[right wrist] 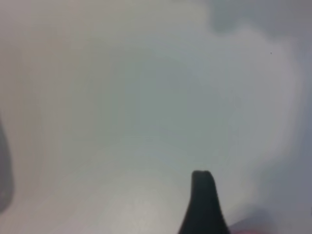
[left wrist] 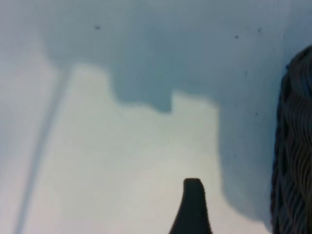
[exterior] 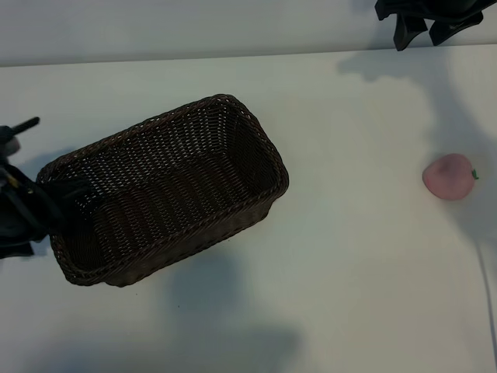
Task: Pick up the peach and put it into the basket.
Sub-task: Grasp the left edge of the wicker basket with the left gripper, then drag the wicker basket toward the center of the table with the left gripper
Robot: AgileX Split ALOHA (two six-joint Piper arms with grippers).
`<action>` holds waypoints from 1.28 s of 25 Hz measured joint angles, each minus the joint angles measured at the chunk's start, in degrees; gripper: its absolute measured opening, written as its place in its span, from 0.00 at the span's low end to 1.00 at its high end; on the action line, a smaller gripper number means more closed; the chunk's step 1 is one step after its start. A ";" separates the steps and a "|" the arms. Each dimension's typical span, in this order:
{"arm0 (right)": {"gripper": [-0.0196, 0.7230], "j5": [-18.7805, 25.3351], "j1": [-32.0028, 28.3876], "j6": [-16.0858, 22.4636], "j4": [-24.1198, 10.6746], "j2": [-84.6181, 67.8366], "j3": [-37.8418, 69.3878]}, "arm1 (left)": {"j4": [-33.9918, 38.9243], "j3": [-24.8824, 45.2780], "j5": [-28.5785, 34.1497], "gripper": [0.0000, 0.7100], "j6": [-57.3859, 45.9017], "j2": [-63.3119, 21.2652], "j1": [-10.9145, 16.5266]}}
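The peach (exterior: pixel 449 176), small, round and pale pink with a green stem tip, lies alone on the white table at the right. The basket (exterior: pixel 167 186), dark-brown wicker, sits slanted at the centre-left with nothing in it. My right gripper (exterior: pixel 423 33) hangs open at the far right edge of the table, well behind the peach and holding nothing. One dark finger (right wrist: pixel 202 204) shows over bare table in the right wrist view. My left gripper (exterior: pixel 23 206) is open at the basket's left end. Its finger (left wrist: pixel 193 209) is beside the wicker wall (left wrist: pixel 295 146).
The white tabletop (exterior: pixel 349 256) stretches between basket and peach. A thin shadow (exterior: pixel 489 287) runs along the right edge near the peach. Arm shadows fall across the front left and the far right.
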 joint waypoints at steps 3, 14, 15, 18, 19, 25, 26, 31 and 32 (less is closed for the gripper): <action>0.72 0.00 0.00 0.00 0.00 0.00 0.00 | -3.44 0.00 -3.92 0.84 3.23 4.20 0.00; 0.72 0.00 0.00 0.00 0.00 0.00 0.00 | -11.59 0.00 -8.52 0.57 10.73 8.22 0.13; 0.72 0.00 0.00 0.00 0.00 0.00 0.00 | -11.65 0.00 -8.93 0.57 10.95 8.22 0.13; 0.72 0.00 0.00 0.00 0.00 0.00 0.00 | -11.75 0.00 -9.21 0.56 10.96 8.22 0.13; 0.72 0.00 0.00 0.00 0.00 0.00 0.00 | -11.77 0.00 -9.24 0.56 10.96 8.22 0.13; 0.72 0.00 0.00 0.00 0.00 0.00 0.00 | -14.23 0.00 -9.39 0.56 14.66 7.94 0.13; 0.72 0.00 0.00 0.00 0.00 0.00 0.00 | -16.17 0.00 -9.52 0.56 16.30 7.56 0.13; 0.72 0.00 0.00 0.00 0.00 0.00 0.00 | -23.86 0.00 -10.45 0.56 23.99 3.91 0.13; 0.72 0.00 0.00 0.00 0.00 0.00 0.00 | -24.61 -0.06 -10.45 0.56 24.95 3.37 0.13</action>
